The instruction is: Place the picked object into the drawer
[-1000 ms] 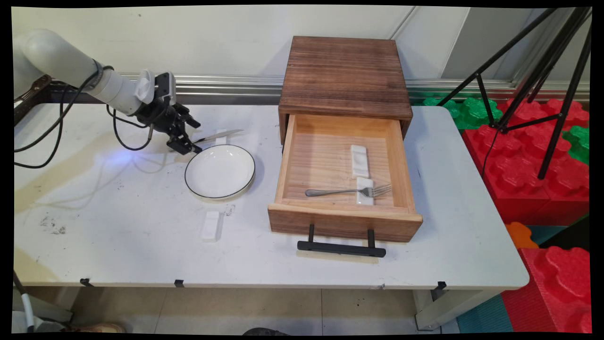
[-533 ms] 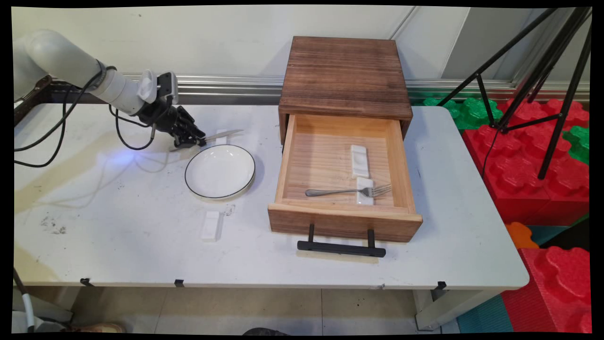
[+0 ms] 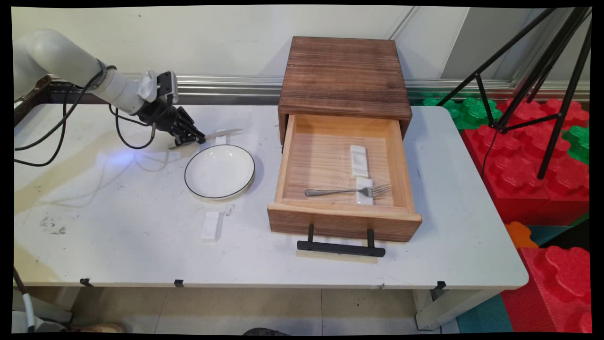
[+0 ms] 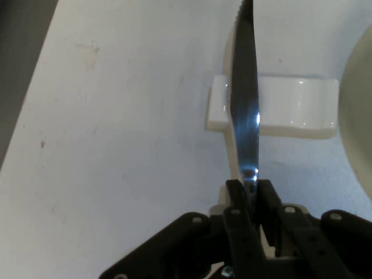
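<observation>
Main view. Surface [image 3: 118, 222]: white, stained at the left. Gripper [image 3: 192, 137]: black, at the far left of the surface, just beyond the plate's far-left rim, its fingers drawn together on the handle end of a knife [image 3: 222, 134]. Knife: silver, blade pointing right, lying across a small white rest [image 3: 220, 133] behind the plate. Plate [image 3: 219, 171]: white with a dark rim, round, near the gripper and left of the drawer. Second rest [image 3: 210, 225]: white, on the surface just in front of the plate, apart from it. Cabinet [image 3: 345, 75]: dark wood, at the far middle of the surface. Drawer [image 3: 343, 179]: pale wood, pulled out toward the near side, black handle [image 3: 341, 247] on its front. Fork [image 3: 348, 191]: silver, in the drawer near the front, tines to the right, lying on a white rest [image 3: 364, 197]. Another white rest [image 3: 359, 160] sits just behind that one.

Hand view. Gripper [image 4: 250, 203]: closed on the knife [image 4: 244, 99], both fingertips pressed against the blade's base. Knife: blade flat, serrated toward the tip, running away from the gripper over the rest [image 4: 290, 107]. Plate [image 4: 359, 116]: its rim shows at the right edge, just beside the rest.
</observation>
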Tool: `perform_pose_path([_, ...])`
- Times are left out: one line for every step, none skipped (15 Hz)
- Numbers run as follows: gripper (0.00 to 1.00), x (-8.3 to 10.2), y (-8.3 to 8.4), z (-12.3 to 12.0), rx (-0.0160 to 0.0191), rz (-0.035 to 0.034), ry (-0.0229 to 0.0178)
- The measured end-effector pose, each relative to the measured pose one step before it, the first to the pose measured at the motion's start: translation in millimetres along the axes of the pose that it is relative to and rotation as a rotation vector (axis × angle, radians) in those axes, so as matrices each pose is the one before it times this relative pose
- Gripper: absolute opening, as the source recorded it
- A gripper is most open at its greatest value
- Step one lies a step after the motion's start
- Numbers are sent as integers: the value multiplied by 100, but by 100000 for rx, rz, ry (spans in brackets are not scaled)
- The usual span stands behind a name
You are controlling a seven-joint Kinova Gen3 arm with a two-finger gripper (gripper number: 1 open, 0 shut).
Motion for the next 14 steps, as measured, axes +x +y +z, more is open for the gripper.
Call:
perform_pose_path([0,-37,-30,-7,-41,-239,-149])
perform_pose_path([0,-21,-7,-84,-53,-225,49])
perform_pose_path([0,63,-10,-72,-167,-91,154])
perform_pose_path([0,19,5,-118,-66,-84,175])
perform_pose_path([0,54,1,-178,-212,-84,320])
perform_pose_path([0,48,21,-196,-94,1,335])
perform_pose_path([0,-45,82,-356,-13,-115,394])
perform_pose_path([0,96,40,-356,-93,160,504])
perform_pose_path([0,3,68,-502,-43,63,491])
perform_pose_path([0,251,26,-507,-121,314,663])
perform_pose_path([0,203,87,-635,-80,216,821])
perform_pose_path([0,250,60,-527,-92,323,773])
perform_pose_path([0,176,72,-403,-87,250,587])
perform_pose_path([0,183,164,-698,-27,248,932])
